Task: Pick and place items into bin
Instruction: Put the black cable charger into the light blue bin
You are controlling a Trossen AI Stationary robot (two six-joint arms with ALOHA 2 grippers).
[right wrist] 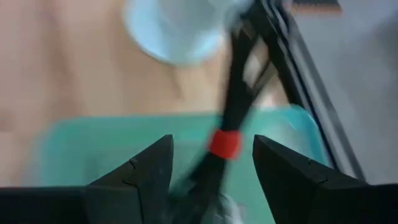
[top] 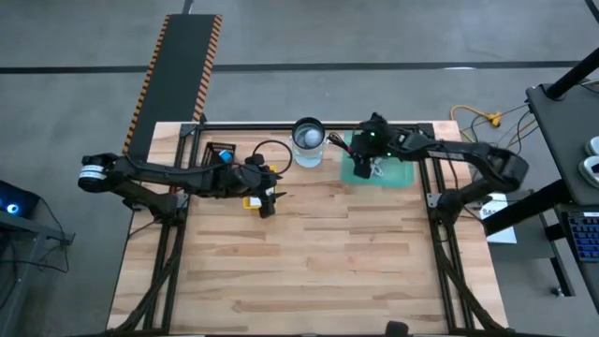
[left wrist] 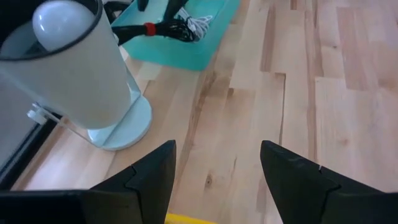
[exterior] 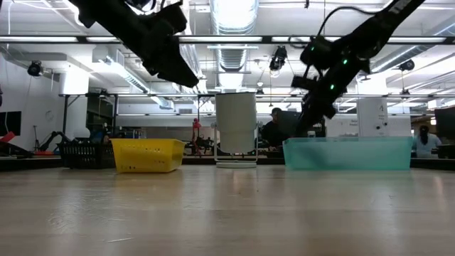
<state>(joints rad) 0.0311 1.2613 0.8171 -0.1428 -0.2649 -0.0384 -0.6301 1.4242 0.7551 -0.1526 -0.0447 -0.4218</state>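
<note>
Light wooden plank table (top: pixel 309 262) in a black metal frame. Translucent teal plastic bin (top: pixel 393 173), shallow and rectangular, at the far right part of the tabletop; in the low view it (exterior: pixel 348 153) stands right of centre. Yellow plastic bin (exterior: pixel 147 154), small and perforated, at the far left part, mostly covered by the left arm in the high view. White cylindrical container (top: pixel 309 142) on a round base, between the two bins and near the far edge; seen close in the left wrist view (left wrist: pixel 74 68). Black cable coil with red tie (left wrist: pixel 163 28), up at the right gripper over the teal bin's left edge, with thin white cables (left wrist: pixel 200 23) in the bin below; in the right wrist view the black cable coil (right wrist: pixel 233 118) runs between the right arm's fingers, blurred, and contact cannot be judged. Right gripper (top: pixel 361 165), above the teal bin, fingers spread apart with no firm hold evident. Left gripper (top: pixel 269 201), over the yellow bin, fingers apart (left wrist: pixel 217 180) and nothing between them, bare wood beyond. Other task items, cards and small stick, cannot be made out.
</note>
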